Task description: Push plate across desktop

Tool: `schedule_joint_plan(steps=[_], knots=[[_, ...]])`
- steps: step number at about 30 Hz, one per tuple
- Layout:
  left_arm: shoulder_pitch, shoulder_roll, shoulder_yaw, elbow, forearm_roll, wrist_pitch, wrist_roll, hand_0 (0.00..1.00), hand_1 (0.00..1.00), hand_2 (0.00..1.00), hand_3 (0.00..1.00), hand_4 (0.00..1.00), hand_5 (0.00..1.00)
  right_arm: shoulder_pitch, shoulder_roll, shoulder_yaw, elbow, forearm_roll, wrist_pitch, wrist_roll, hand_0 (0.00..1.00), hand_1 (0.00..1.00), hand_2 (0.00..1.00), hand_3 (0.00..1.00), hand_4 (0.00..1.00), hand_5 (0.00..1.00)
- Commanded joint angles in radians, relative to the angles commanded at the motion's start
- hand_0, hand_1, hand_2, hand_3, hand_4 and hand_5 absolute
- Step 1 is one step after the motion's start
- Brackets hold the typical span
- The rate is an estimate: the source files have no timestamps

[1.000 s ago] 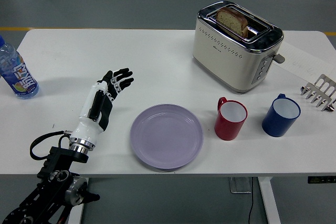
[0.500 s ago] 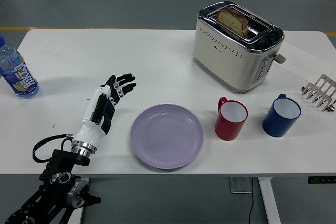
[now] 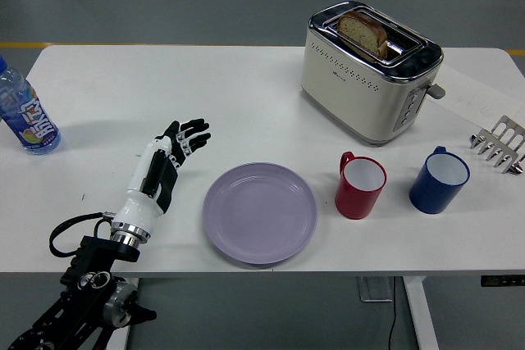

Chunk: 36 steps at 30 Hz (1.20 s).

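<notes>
One left hand (image 3: 164, 165), fingers (image 3: 194, 132) spread, near lilac plate (image 3: 260, 212), labels unreadable

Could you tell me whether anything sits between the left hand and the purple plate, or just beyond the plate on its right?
Nothing visible lies between the left hand and the purple plate; only bare table separates them. On the plate's right, a red mug stands close to its rim, with a blue mug farther right.

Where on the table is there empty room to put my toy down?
The biggest bare patch is the far middle, between the water bottle and the toaster, beyond the left hand. It is crowded on the right: the purple plate, red mug, blue mug and metal rack sit close together.
</notes>
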<state>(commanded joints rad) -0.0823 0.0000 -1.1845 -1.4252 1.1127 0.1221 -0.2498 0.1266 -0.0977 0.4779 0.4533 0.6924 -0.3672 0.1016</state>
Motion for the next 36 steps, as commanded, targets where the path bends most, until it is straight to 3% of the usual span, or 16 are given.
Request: schedule_joint_plan(steps=[6, 13, 17, 20, 27, 31, 36], knots=[[0.0, 0.0, 0.003, 0.001, 0.0, -0.001, 0.0, 0.794, 0.743, 0.761, 0.701, 0.529, 0.998, -0.012, 0.002, -0.033, -0.011, 0.046, 0.026, 0.012, 0.584, 0.556, 0.717, 0.69, 0.458, 0.642], [0.01, 0.0, 0.001, 0.004, 0.006, -0.003, 0.0, 0.794, 0.743, 0.762, 0.701, 0.529, 0.998, -0.07, 0.02, -0.211, -0.096, 0.223, 0.186, 0.041, 0.584, 0.553, 0.716, 0.687, 0.46, 0.631], [0.007, 0.0, 0.008, 0.003, 0.008, -0.004, 0.0, 0.794, 0.744, 0.763, 0.701, 0.528, 0.998, -0.084, 0.053, -0.25, -0.162, 0.294, 0.242, 0.037, 0.585, 0.552, 0.713, 0.679, 0.466, 0.604], [0.006, 0.0, 0.013, 0.004, 0.011, -0.005, 0.0, 0.794, 0.744, 0.763, 0.701, 0.529, 0.998, -0.087, 0.066, -0.254, -0.185, 0.322, 0.257, 0.034, 0.585, 0.548, 0.712, 0.676, 0.47, 0.584], [0.006, 0.0, 0.021, 0.004, 0.013, -0.005, 0.001, 0.794, 0.744, 0.764, 0.702, 0.529, 0.998, -0.075, 0.098, -0.136, -0.255, 0.221, 0.257, -0.005, 0.585, 0.547, 0.713, 0.677, 0.475, 0.567], [0.011, 0.0, 0.019, 0.004, 0.014, -0.005, 0.0, 0.794, 0.744, 0.764, 0.702, 0.529, 0.998, -0.062, 0.098, 0.033, -0.273, 0.062, 0.216, -0.024, 0.585, 0.547, 0.713, 0.677, 0.475, 0.567], [0.012, 0.0, 0.02, 0.003, 0.014, -0.005, 0.0, 0.795, 0.744, 0.767, 0.702, 0.529, 0.998, -0.062, 0.098, 0.202, -0.273, -0.071, 0.21, -0.038, 0.586, 0.546, 0.713, 0.669, 0.472, 0.564]])
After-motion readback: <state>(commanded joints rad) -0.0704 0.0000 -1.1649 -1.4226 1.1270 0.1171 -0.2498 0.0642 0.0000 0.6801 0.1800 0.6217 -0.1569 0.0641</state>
